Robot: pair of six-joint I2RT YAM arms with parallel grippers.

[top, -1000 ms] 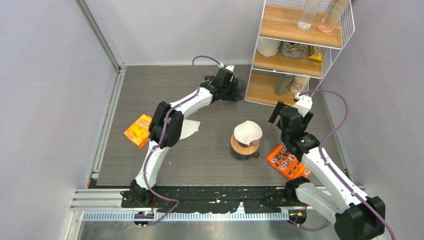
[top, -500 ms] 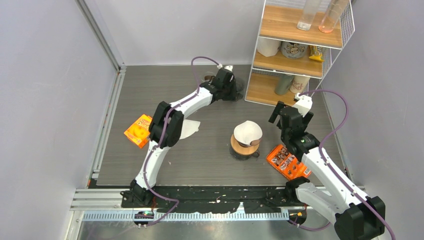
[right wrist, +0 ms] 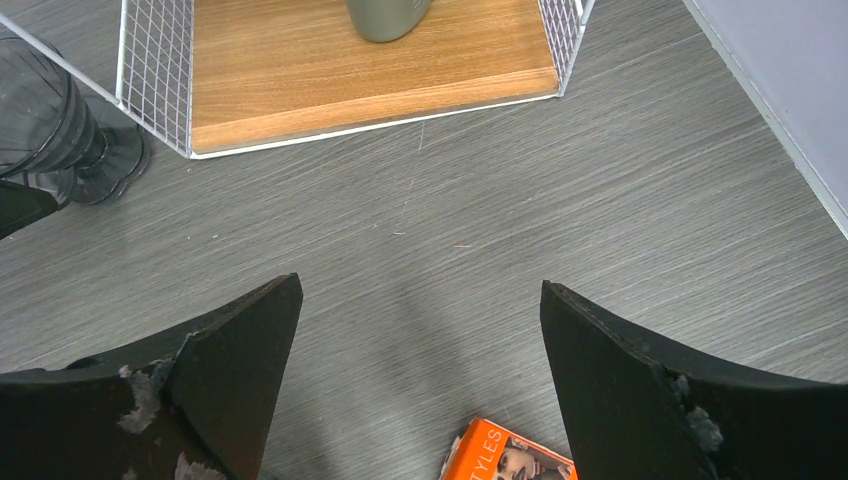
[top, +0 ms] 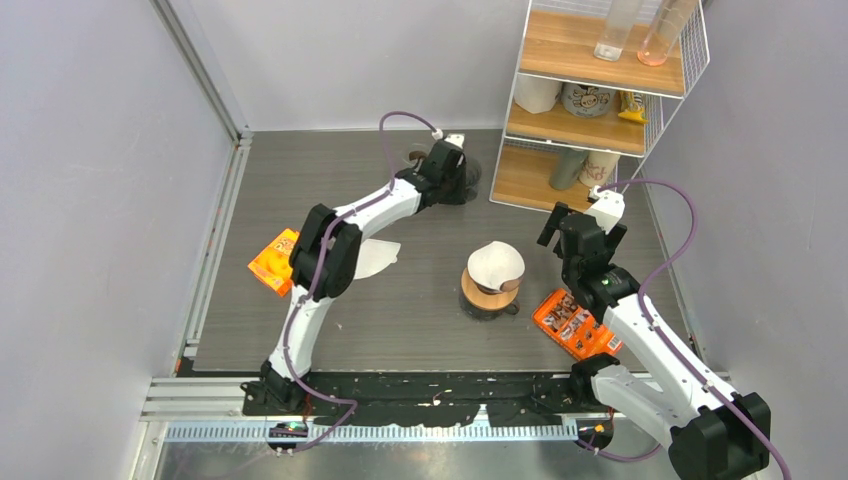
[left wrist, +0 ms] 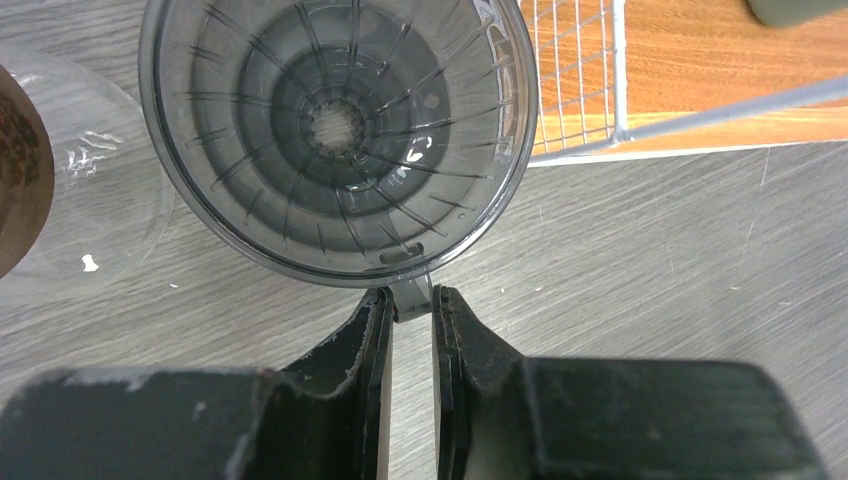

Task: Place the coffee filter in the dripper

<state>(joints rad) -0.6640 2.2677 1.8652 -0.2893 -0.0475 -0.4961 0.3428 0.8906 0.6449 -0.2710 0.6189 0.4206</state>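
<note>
Left gripper pinched on dripper rim tab, far centre beside shelf, probably to fetch it nearer; coffee filter waits atop carafe mid-table; right gripper spread, empty, right side.

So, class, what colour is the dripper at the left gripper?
Translucent smoky grey dripper; clearest in left wrist view.

Illumination bright, even and diffuse, from overhead; shadows on the bench soft and faint; top view sharp, its uprights leaning outward toward the frame edges; small white glints on the clear dripper; right fingers near-black, surface detail scant.
</note>
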